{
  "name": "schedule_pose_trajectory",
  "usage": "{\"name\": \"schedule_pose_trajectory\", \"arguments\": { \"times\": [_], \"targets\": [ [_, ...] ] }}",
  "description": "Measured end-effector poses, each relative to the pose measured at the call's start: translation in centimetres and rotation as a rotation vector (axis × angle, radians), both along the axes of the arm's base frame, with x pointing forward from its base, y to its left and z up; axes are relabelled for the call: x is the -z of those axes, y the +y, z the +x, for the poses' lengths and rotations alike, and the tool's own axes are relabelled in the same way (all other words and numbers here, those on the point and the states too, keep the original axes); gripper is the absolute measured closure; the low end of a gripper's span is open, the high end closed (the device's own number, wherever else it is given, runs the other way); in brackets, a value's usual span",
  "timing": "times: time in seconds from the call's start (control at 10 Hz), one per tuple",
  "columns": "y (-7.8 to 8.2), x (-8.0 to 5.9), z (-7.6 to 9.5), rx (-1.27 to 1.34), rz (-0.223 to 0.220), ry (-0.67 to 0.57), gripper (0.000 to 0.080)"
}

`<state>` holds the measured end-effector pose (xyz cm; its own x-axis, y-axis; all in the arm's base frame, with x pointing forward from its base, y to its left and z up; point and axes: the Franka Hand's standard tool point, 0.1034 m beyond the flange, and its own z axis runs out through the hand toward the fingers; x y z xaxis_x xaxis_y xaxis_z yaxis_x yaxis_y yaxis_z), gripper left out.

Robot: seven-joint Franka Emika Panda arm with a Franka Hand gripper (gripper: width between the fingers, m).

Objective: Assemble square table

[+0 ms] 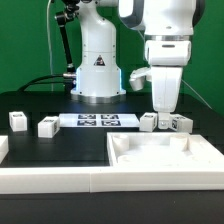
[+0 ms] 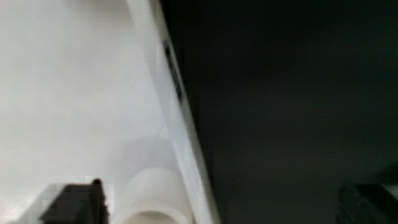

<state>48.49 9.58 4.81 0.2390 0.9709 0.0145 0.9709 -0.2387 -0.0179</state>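
Note:
The square table's white slab [image 1: 165, 150] lies flat at the exterior view's right, with recesses in its upper face. Short white tagged legs lie on the black table: two at the left [image 1: 18, 121] [image 1: 47, 126] and two just behind the slab [image 1: 150, 121] [image 1: 178, 123]. My gripper [image 1: 161, 112] hangs straight down between those two right legs, at the slab's far edge. In the wrist view a blurred white slab surface [image 2: 80, 100] meets the black table along a slanted edge. My gripper [image 2: 222, 205] is open, with dark fingertips [image 2: 71, 205] far apart. A rounded white form [image 2: 157, 205] sits beside one fingertip, ungripped.
The marker board [image 1: 97, 120] lies flat in the middle, in front of the robot's base [image 1: 98, 75]. A long white border rail [image 1: 55, 178] runs along the front edge and bounds the slab's near side.

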Motion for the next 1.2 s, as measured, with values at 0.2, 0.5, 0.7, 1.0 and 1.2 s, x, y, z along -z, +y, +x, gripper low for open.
{"name": "schedule_pose_trajectory", "arguments": {
  "times": [0.2, 0.5, 0.7, 1.0, 1.2],
  "targets": [
    [0.0, 0.1, 0.0, 0.037, 0.000, 0.002, 0.0151],
    [0.8, -0.1, -0.4, 0.355, 0.000, 0.001, 0.0151],
    [2.6, -0.2, -1.4, 0.558, -0.002, 0.003, 0.0151],
    [3.7, -0.2, -1.7, 0.811, 0.010, 0.022, 0.0151],
    [3.9, -0.2, -1.7, 0.940, 0.015, 0.034, 0.0151]
  ]
}}
